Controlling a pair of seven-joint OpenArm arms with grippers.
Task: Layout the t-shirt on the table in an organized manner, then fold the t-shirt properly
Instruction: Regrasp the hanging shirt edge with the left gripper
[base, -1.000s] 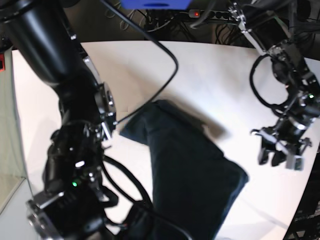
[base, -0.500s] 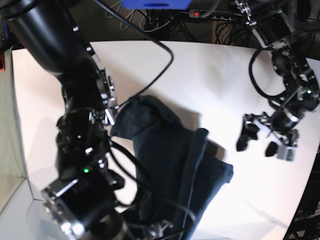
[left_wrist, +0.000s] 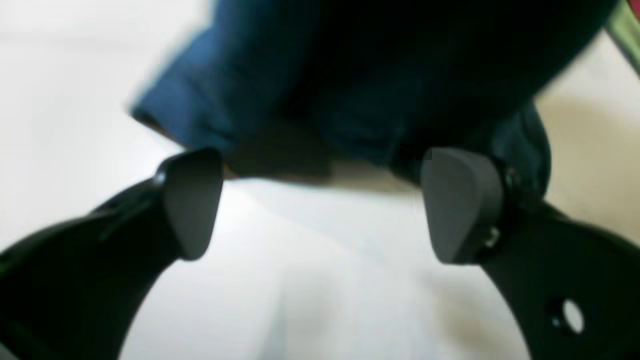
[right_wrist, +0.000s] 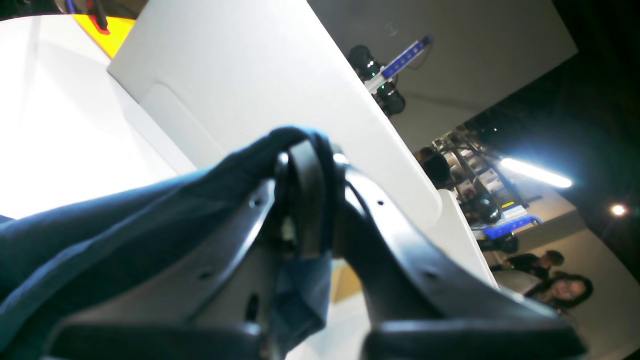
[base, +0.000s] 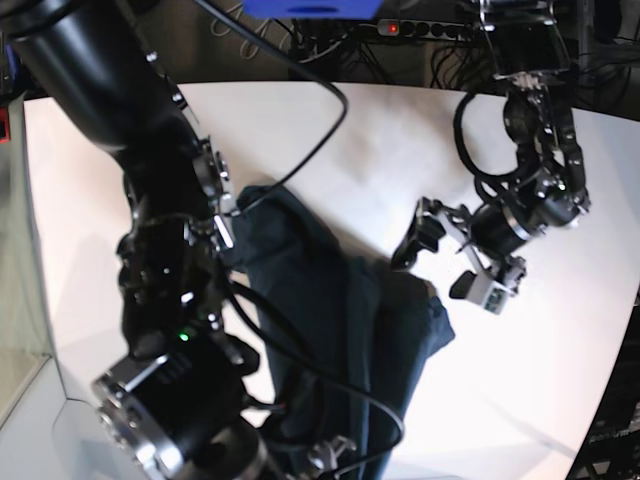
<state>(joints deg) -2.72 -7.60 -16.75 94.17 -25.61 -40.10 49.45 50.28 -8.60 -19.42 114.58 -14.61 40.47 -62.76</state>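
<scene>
The right gripper (right_wrist: 307, 200) pinches the shirt (base: 340, 330) (its lower half hidden behind that arm), while the left gripper (base: 437, 262) gapes over the counter (base: 400, 150).

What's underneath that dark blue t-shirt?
Bare white table shows all around the t-shirt, which the right gripper holds at least partly off it. Anything beneath the bunched cloth is covered, and the near arm hides its lower part.

The t-shirt (base: 345, 330) is soft, matt navy cloth, creased and folded into thick ridges. The bench (base: 380, 150) is smooth white, with a faint sheen. The left gripper (left_wrist: 320, 200) has dull grey, rubbery-looking fingers (left_wrist: 192, 200) on glossy black plastic; the right gripper (right_wrist: 307, 200) looks like smooth, satin dark plastic.
</scene>
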